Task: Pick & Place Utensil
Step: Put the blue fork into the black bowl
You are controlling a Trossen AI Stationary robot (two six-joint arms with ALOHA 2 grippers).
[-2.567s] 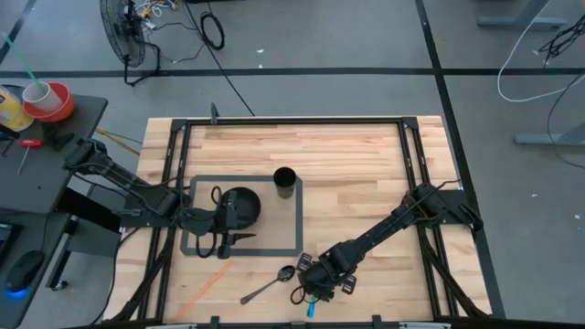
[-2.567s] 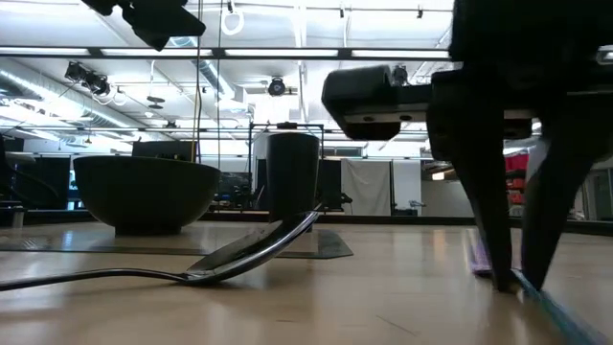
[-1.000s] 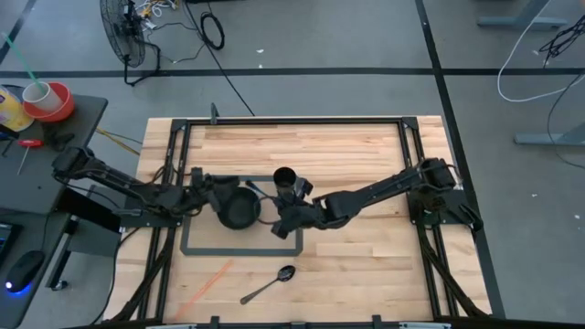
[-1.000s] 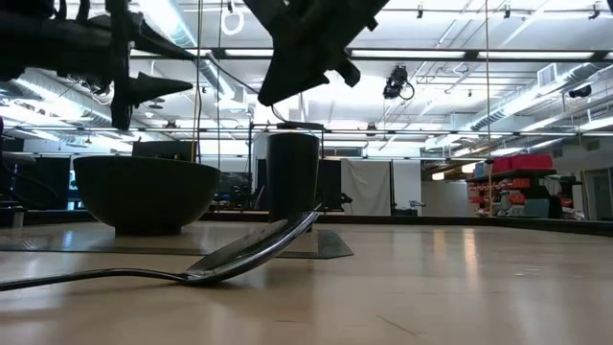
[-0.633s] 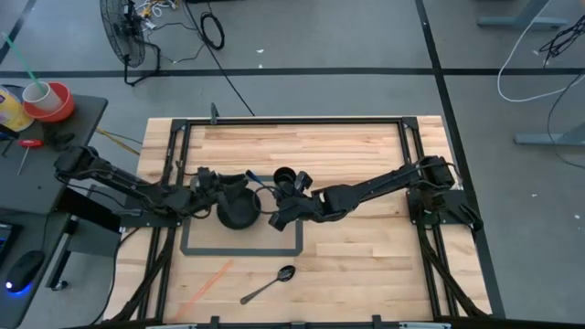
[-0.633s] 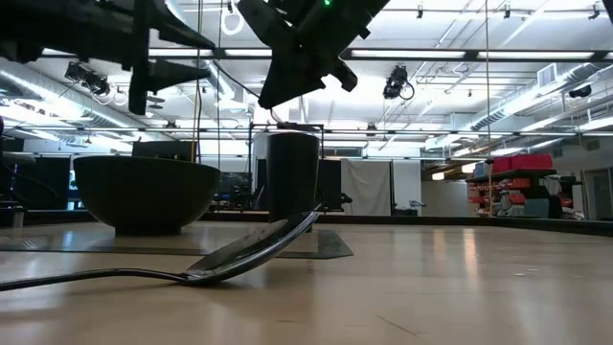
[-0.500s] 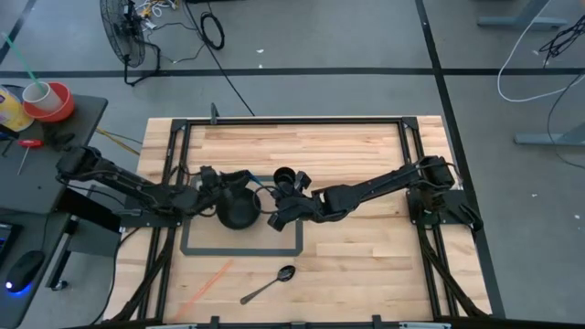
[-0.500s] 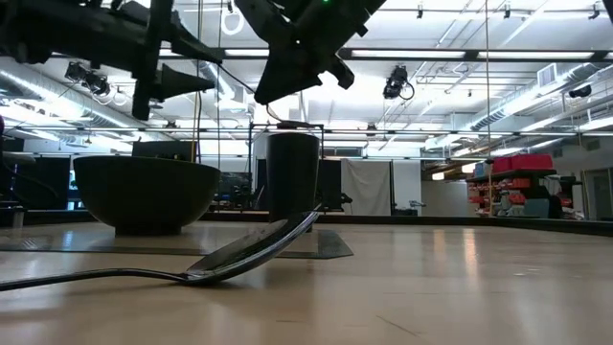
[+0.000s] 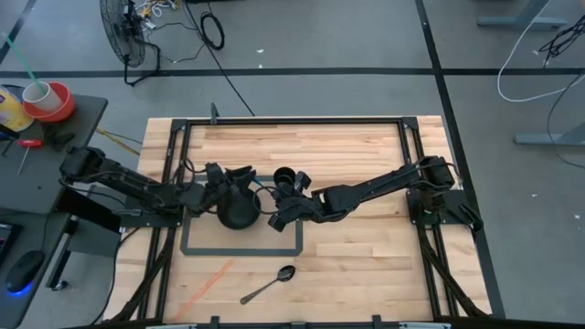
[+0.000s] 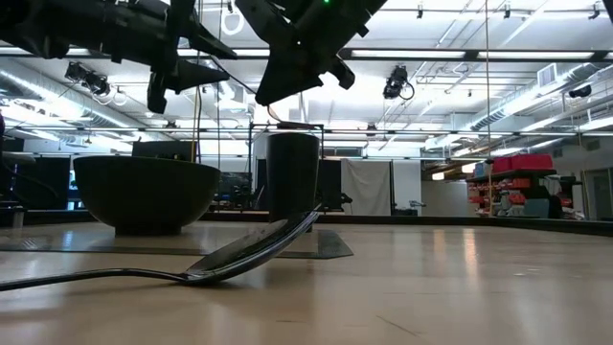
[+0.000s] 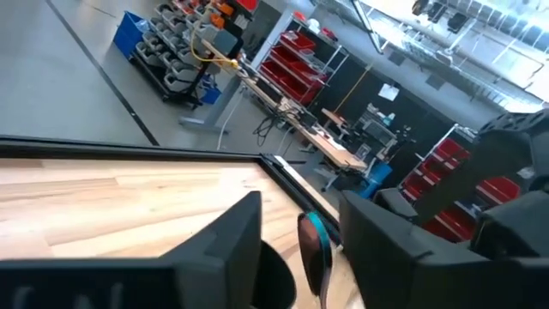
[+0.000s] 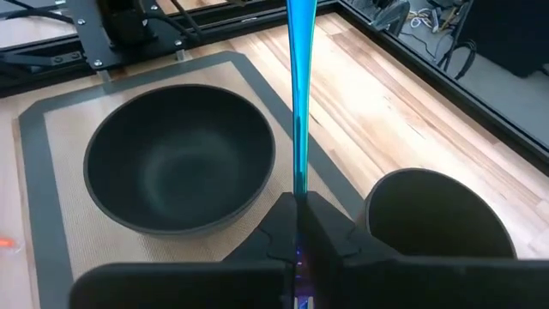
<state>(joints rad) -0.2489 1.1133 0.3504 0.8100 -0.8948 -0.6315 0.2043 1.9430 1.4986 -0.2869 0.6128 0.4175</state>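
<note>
On the wooden table (image 9: 366, 146), a spoon (image 9: 267, 287) lies near the front edge. The right gripper (image 12: 296, 230), carried from there to the mat, pinches a blue utensil (image 12: 300, 77) between bowl (image 12: 180, 163) and cup (image 12: 437, 215); the left gripper (image 11: 296, 245) is spread.

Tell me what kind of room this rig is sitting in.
Probably a workshop or robotics lab. Red parts-bin racks and cluttered workbenches stand behind the wooden table, loose cables and a floor fan lie on the grey concrete floor, and strip lights run overhead.
</note>
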